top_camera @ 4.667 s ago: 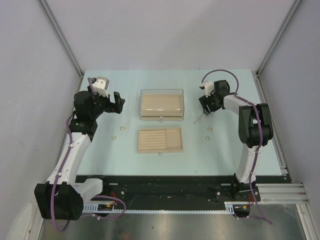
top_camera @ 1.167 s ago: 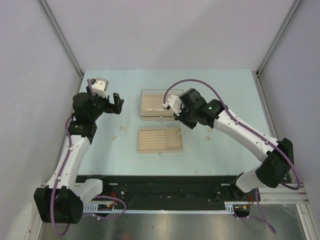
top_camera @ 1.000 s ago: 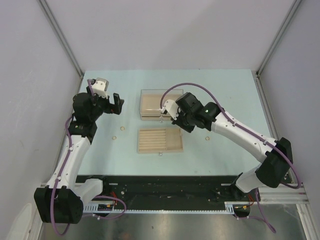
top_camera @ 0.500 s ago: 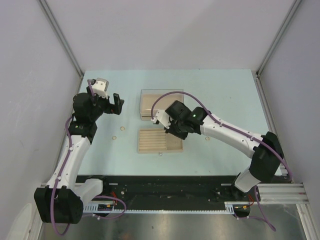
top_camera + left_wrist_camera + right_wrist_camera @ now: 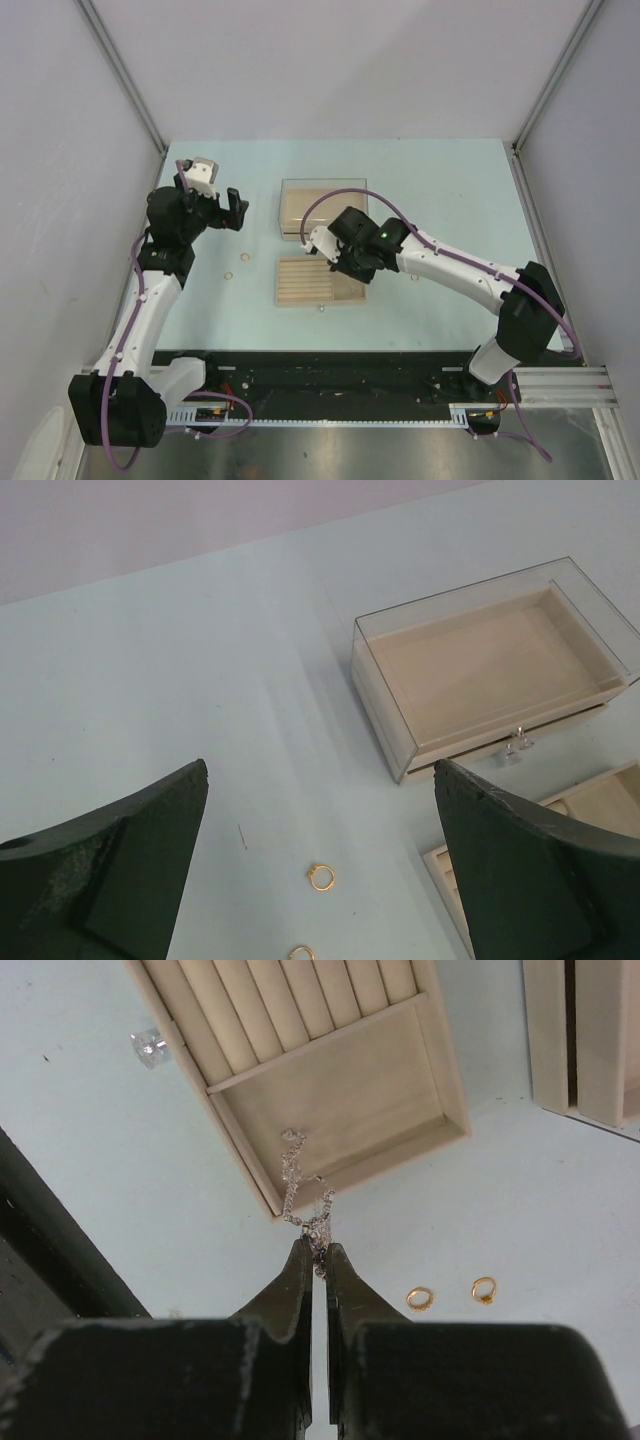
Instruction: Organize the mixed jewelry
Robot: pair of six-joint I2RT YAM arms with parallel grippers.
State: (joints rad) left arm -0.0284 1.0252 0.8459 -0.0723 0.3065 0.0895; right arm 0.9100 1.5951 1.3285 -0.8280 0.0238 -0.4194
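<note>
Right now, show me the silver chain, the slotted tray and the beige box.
silver chain (image 5: 291, 1178), right wrist view, middle of the dangling links.
slotted tray (image 5: 350, 1090), right wrist view, bare floor of its open compartment.
beige box (image 5: 490, 665), left wrist view, its top face.

I find no writing, label, brand, number or sign that I can read on the box (image 5: 325, 200), the tray (image 5: 300, 282) or the worktop (image 5: 450, 190).
</note>
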